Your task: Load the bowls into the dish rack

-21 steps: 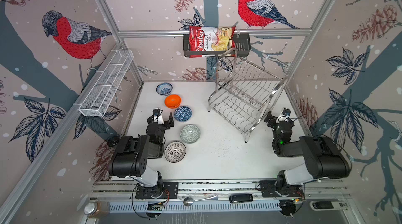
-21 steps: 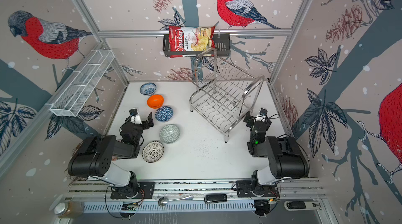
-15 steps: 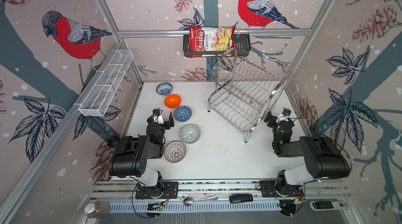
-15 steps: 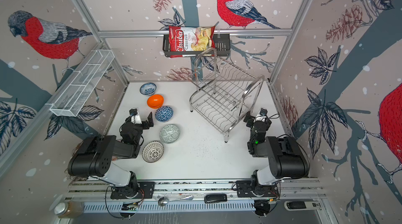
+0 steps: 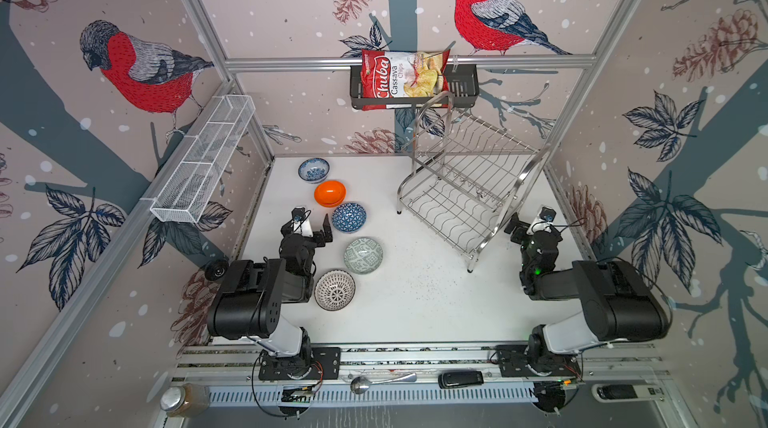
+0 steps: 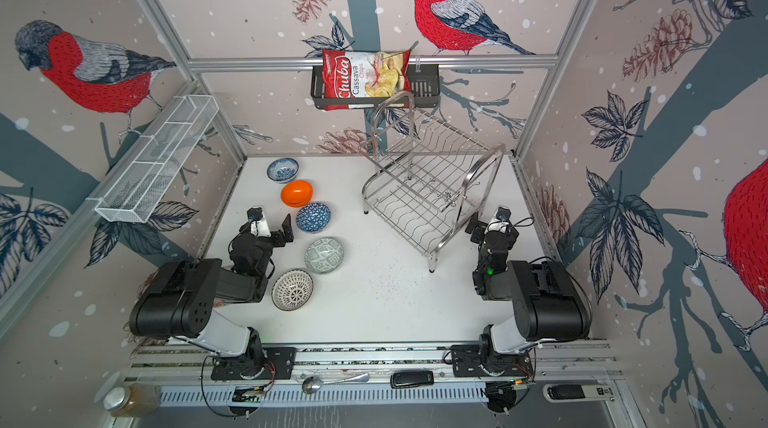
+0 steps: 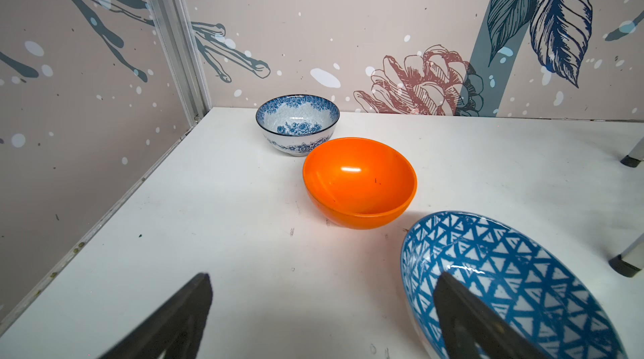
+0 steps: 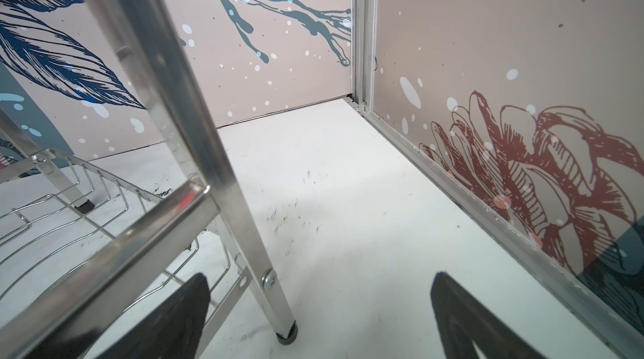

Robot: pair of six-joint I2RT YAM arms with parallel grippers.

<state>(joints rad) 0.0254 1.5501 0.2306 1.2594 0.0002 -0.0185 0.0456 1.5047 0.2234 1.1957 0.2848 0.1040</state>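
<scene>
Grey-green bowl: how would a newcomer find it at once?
On the white table, left of the steel dish rack, five bowls line up from the back wall. The grey-green bowl is fourth from the wall, alone in its muted geometric pattern.

Black-and-white left arm point(image 5: 249, 305): was folded low, forearm pointing forward. Black left gripper point(image 5: 306, 225): stood with jaws spread wide, nothing gripped between its fingers point(image 7: 181, 315). Black-and-white right arm point(image 5: 602, 309): was folded likewise, forearm pointing forward. Black right gripper point(image 5: 534, 225): gaped equally wide and held nothing.
</scene>
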